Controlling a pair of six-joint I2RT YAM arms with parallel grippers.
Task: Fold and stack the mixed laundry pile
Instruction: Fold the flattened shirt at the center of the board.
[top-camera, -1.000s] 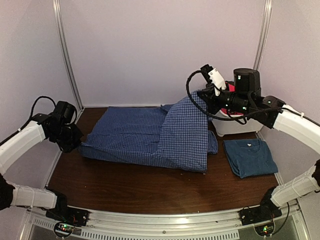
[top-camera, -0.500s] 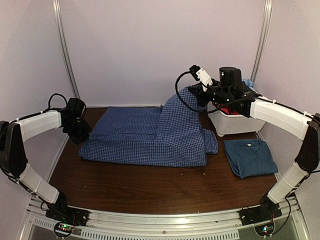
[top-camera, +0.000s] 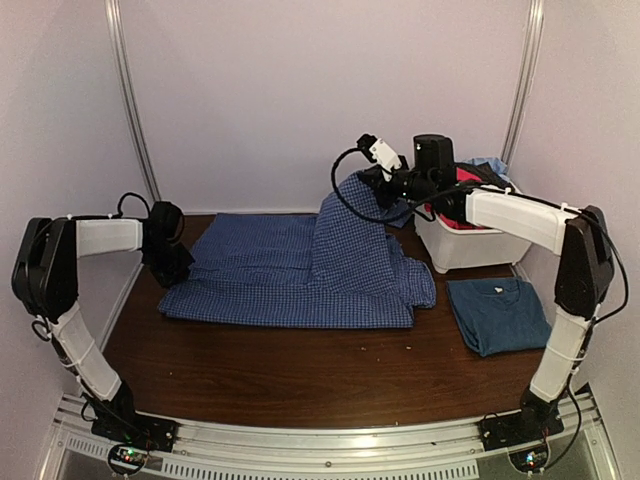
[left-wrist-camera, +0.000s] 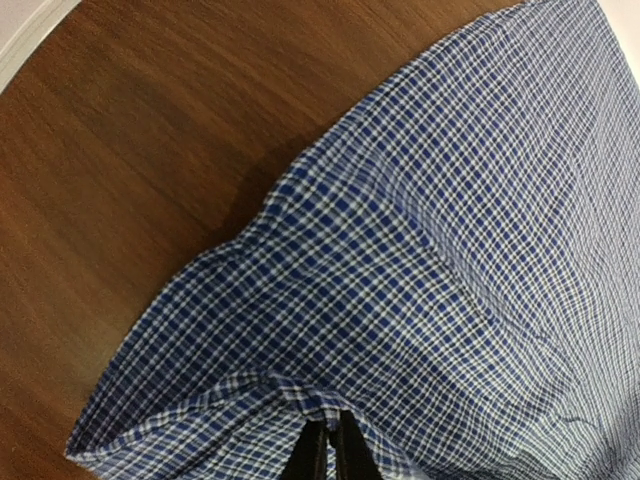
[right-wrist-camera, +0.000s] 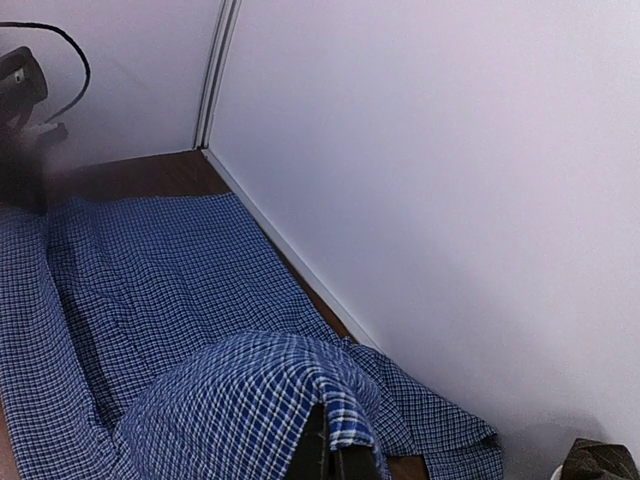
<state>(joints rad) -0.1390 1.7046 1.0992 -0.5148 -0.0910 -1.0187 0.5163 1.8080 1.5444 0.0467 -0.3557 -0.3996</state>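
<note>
The blue-and-white checked shirt (top-camera: 265, 272) lies spread across the back of the wooden table (top-camera: 300, 370). Its right part is lifted into a peak, and my right gripper (top-camera: 351, 182) is shut on that raised cloth near the back wall. In the right wrist view the checked shirt (right-wrist-camera: 230, 400) drapes over the right gripper (right-wrist-camera: 337, 458). My left gripper (top-camera: 182, 270) is at the shirt's left edge. In the left wrist view the left gripper (left-wrist-camera: 331, 452) pinches a small fold of the checked shirt (left-wrist-camera: 450, 250), its jaws nearly together. A folded dark-blue T-shirt (top-camera: 498, 313) lies at the right.
A white bin (top-camera: 470, 255) stands at the back right, behind the folded T-shirt, with red (top-camera: 466, 177) and light-blue (top-camera: 490, 166) clothes in it. Walls close in the back and both sides. Bare wood (left-wrist-camera: 120, 150) shows left of the shirt.
My right gripper has carried the shirt's lifted right part leftward and toward the back wall. My left gripper has shifted right and back, staying on the shirt's left edge.
</note>
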